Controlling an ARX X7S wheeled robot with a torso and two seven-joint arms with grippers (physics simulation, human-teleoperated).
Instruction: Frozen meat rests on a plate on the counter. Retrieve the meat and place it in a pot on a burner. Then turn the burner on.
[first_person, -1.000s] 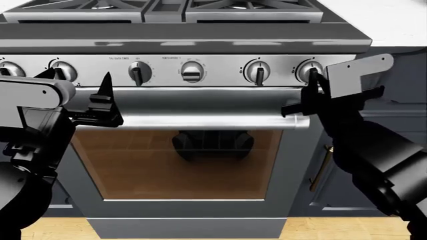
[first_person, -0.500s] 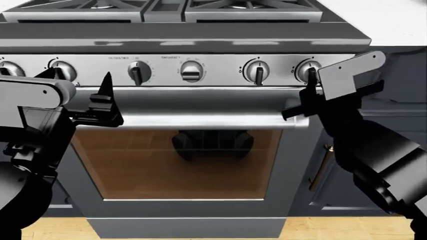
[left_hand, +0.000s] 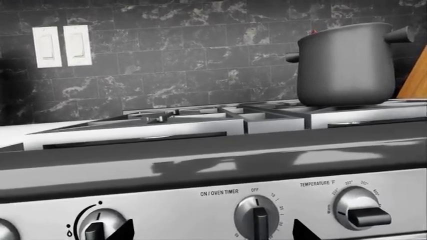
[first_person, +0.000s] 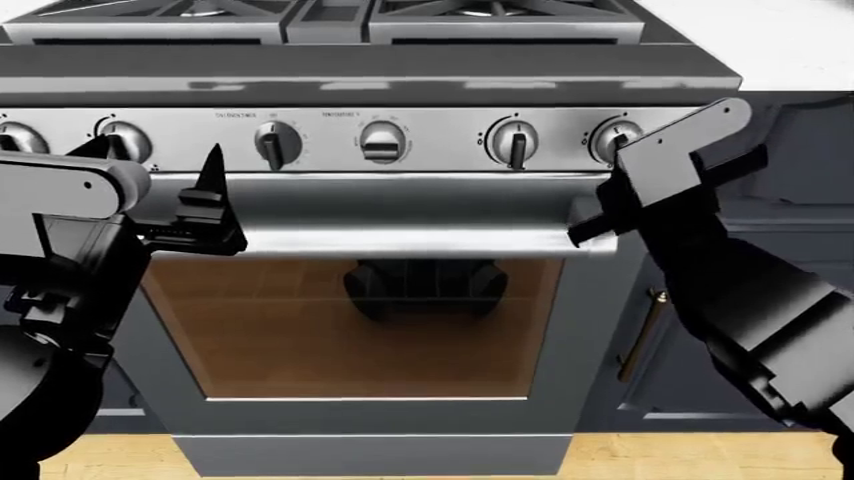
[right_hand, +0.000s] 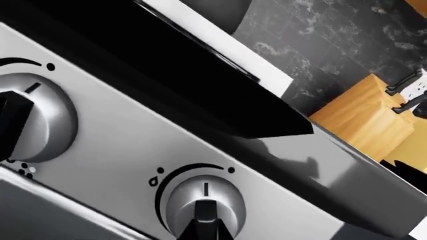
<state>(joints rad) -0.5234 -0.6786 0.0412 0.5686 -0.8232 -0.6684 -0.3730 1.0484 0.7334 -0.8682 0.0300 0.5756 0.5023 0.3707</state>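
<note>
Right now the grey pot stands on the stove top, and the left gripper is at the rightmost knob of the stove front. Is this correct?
Not entirely. The pot does stand on the stove top, as the left wrist view shows. But the head view shows the right gripper at the rightmost knob; the left gripper hangs near the left end of the oven handle.

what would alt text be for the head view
The right gripper is at the rightmost knob on a steel stove's front panel, above the oven door. The left gripper hangs by the door handle.
</note>
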